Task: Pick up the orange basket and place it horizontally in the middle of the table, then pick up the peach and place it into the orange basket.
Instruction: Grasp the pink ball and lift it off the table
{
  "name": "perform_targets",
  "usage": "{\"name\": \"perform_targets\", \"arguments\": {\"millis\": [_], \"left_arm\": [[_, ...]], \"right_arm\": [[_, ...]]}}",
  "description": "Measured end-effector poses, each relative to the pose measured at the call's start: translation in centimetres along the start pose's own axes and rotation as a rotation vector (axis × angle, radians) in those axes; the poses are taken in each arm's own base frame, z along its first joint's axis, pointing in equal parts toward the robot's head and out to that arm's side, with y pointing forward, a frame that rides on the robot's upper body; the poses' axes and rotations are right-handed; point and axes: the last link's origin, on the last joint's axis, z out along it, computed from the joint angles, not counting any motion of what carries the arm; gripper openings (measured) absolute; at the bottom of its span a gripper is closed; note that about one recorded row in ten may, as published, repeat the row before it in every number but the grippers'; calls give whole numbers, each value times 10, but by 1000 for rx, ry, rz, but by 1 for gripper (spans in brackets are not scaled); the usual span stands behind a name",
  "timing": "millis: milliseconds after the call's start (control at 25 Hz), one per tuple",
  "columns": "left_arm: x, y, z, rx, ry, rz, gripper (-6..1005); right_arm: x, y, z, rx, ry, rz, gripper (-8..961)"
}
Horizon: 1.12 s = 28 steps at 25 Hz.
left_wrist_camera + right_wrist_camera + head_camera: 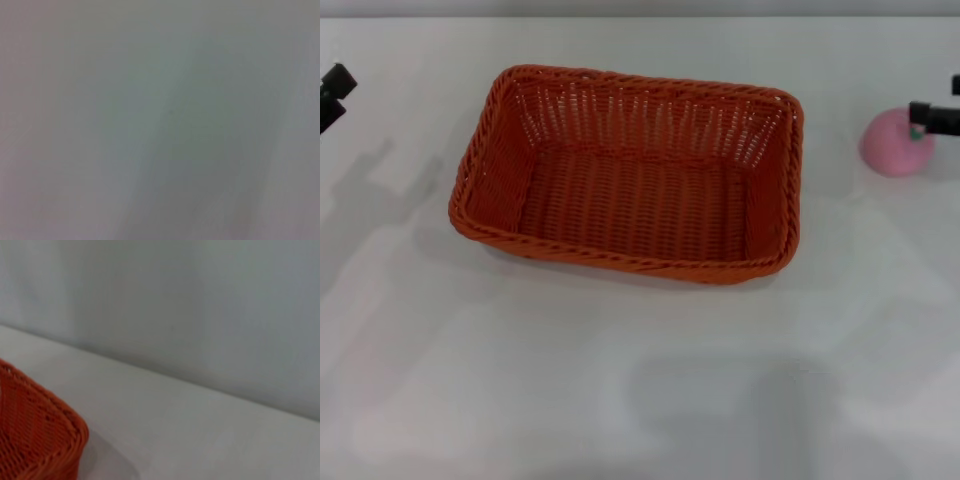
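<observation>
- We see the orange basket (630, 175) lying flat on the table (620, 380), its long side running left to right, about in the middle of the table's width and toward the far half.
- Its opening faces up and we see only the woven bottom inside.
- One rounded corner of the basket (40, 435) also shows in the right wrist view, resting on the white table (200, 430) with a grey wall behind.
- The peach (895, 143) sits on the table to the right of the basket, well apart from it and outside it, close to the right edge of the head view.
- A small green mark shows near the top of the peach.
- The right end effector (935, 117) reaches in from the right edge, its dark tip over the upper right side of the peach; we cannot tell whether it touches the fruit, but its fingers are apart.
- The left end effector (332, 95) is at the far left edge, away from the basket; only a dark piece shows, and we cannot tell its state.
- The left wrist view gives us only a plain pale grey surface.
</observation>
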Motion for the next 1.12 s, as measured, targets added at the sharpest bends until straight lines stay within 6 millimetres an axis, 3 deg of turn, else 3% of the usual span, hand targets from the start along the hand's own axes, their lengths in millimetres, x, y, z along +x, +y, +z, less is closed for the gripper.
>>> {"name": "perform_targets", "arguments": {"millis": [600,1120], "left_arm": [[1,0,4,-5,-1,7,764],[0,-1,0,1,-4,2,761]], "right_arm": [[18,3,32,46,88,-4,842],[21,6,33,39,86,-30,462]]}}
